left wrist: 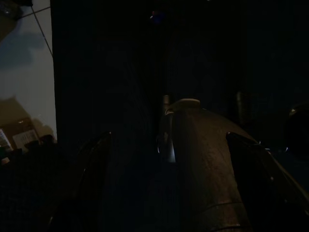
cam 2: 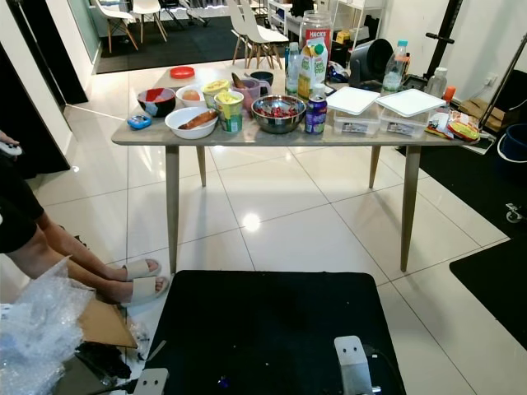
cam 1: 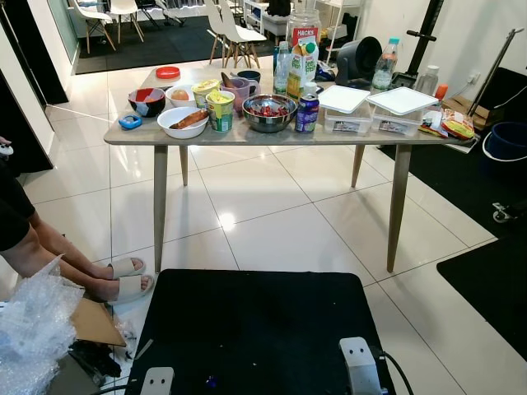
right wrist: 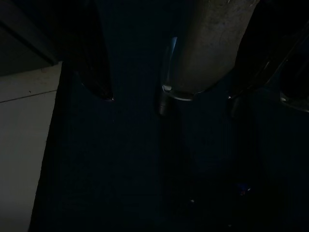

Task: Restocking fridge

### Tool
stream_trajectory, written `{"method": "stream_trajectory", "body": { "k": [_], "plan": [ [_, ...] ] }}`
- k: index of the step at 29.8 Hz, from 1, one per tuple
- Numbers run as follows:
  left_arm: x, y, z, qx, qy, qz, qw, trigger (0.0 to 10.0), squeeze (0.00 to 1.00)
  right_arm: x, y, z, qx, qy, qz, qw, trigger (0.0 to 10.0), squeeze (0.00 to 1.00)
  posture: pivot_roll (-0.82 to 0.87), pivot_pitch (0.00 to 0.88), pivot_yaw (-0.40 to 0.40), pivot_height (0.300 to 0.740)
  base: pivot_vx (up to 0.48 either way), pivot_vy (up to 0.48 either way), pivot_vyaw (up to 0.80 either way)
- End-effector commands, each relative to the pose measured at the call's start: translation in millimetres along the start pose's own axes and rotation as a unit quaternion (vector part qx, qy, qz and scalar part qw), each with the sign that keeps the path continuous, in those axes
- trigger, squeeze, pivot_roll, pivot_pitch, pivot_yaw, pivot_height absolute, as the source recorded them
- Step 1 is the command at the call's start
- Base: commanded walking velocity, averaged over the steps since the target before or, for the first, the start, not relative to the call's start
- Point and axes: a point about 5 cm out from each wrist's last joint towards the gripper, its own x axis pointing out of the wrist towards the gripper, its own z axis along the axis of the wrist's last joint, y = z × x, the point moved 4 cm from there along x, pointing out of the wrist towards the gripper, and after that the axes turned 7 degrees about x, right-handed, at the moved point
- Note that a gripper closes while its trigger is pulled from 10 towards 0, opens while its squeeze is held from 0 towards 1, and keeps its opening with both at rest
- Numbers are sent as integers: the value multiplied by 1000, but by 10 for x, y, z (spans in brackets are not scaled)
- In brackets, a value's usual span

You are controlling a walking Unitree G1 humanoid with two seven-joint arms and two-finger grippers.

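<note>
A wooden table point(cam 1: 247, 136) stands a few steps ahead with food on it. On it I see a steel bowl of red food point(cam 1: 269, 112), a white bowl point(cam 1: 182, 122), green-and-yellow cups point(cam 1: 220, 110), a blue can point(cam 1: 306, 113), two lidded clear boxes point(cam 1: 343, 109), a juice carton point(cam 1: 298, 70) and water bottles point(cam 1: 384, 66). Both arms hang idle in the dark. In its wrist view the left gripper point(left wrist: 169, 137) shows two dim fingers set apart. The right gripper point(right wrist: 169, 98) looks the same, with nothing held.
A black surface point(cam 1: 255, 329) lies directly below me. A seated person's legs and sandals point(cam 1: 123, 280) are at the left, beside bubble wrap point(cam 1: 33, 329) and cardboard. A blue bucket point(cam 1: 506, 140) and a black mat sit at the right. White chairs stand beyond the table.
</note>
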Motion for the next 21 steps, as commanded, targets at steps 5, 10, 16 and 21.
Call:
{"method": "stream_trajectory", "body": {
  "k": [5, 10, 16, 21],
  "plan": [
    [-13, 49, -35, -4, 3, 5, 1000, 10000, 1000, -2, 25, -29, 4, 2, 7, 1000, 10000, 1000, -5, 0, -5, 740, 0, 0, 0],
    [-13, 53, -54, 3, 11, 9, 1000, 10000, 0, -1, 6, -54, 0, 10, -5, 1000, 10000, 0, -2, 0, -3, 740, 0, 0, 0],
    [-7, 30, -38, 14, 10, 6, 1000, 10000, 0, -3, 3, -86, 0, 18, -9, 1000, 10000, 0, -12, 0, -2, 740, 0, 0, 0],
    [-3, 17, -30, 16, 10, 4, 1000, 10000, 0, -4, 3, -95, 0, 19, -8, 1000, 10000, 0, -12, 0, -2, 740, 0, 0, 0]
  ]
}}
